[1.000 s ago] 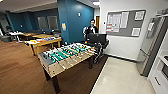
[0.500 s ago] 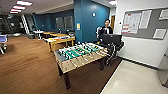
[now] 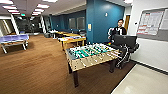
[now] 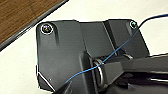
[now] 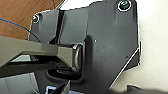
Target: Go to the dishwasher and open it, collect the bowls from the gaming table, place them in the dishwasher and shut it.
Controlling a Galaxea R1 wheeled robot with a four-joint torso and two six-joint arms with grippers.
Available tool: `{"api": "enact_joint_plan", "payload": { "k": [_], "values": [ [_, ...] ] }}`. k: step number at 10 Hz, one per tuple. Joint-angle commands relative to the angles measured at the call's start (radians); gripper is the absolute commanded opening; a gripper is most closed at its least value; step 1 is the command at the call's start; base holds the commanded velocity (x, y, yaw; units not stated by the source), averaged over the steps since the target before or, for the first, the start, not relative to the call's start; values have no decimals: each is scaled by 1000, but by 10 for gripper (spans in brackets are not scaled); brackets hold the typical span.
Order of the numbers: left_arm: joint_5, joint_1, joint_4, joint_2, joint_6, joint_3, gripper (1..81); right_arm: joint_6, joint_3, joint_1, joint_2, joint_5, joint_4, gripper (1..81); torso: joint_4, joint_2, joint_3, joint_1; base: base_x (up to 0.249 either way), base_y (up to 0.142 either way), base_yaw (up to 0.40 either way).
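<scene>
I am turning left at the edge of the open lounge, and from the head camera I judge the task to be at an early or middle travelling stage: no dishwasher is in sight here, so I cannot tell from this spot whether it stands open, and no bowls are in front of me that I can make out. Straight ahead stands the foosball table, green field and rods, on the brown wood-look floor; it is not the one I want. Beyond its far left corner is the gaming table, with a yellow edge and a pale top carrying some coloured things I cannot resolve; whether bowls sit on it is too small to tell. A person stands behind the foosball table's far right end beside a dark rig, near the blue wall. To my right the floor changes to pale tile along a white wall bearing a notice board. A blue table-tennis table sits well off on the left. Both wrist cameras look down past the arm's own dark plate at pale tile and a strip of wood floor; I cannot tell how far either gripper is parted or whether either carries anything, so collecting, loading and closing all appear left to do
</scene>
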Motion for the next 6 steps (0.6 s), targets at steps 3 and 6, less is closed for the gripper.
{"api": "enact_joint_plan", "payload": {
  "k": [3, 6],
  "values": [
    [46, -40, -4, -11, -5, 0, 811, -4, 4, 45, -7, -50, -18, 811, 0, 0, 0, 0, 0, 0, 351],
    [48, -40, -4, -10, -5, 0, 811, -4, 3, 45, -7, -50, -18, 811, 0, 0, 0, 0, 0, 0, 352]
  ]
}}
